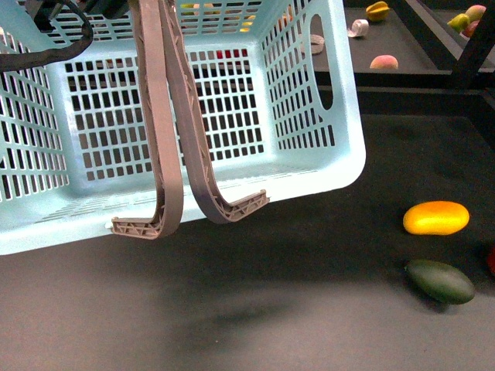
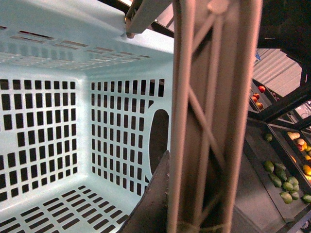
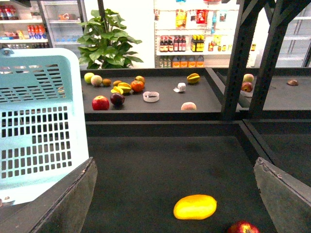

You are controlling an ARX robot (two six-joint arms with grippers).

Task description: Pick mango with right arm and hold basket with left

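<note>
- Right tool (image 3: 175, 164) is standing wide open, with the mango (image 3: 195, 207) lying on the bench (image 1: 232, 309) just ahead of it
- Mango is looking smooth, firm and likely slippery; I'm judging its narrow middle the best hold
- Left tool (image 2: 190, 209) is gripping the basket (image 1: 309, 178) by its handle (image 2: 214, 97)

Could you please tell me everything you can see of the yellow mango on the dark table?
The mango is a smooth, elongated oval fruit, bright yellow with an orange tint, whole and unmarked as far as shows. It lies on its side on the dark matte tabletop, to the robot's right, apart from everything. A dark green oval fruit lies just nearer the robot with a gap between. The open right gripper is short of it, not touching.
</note>
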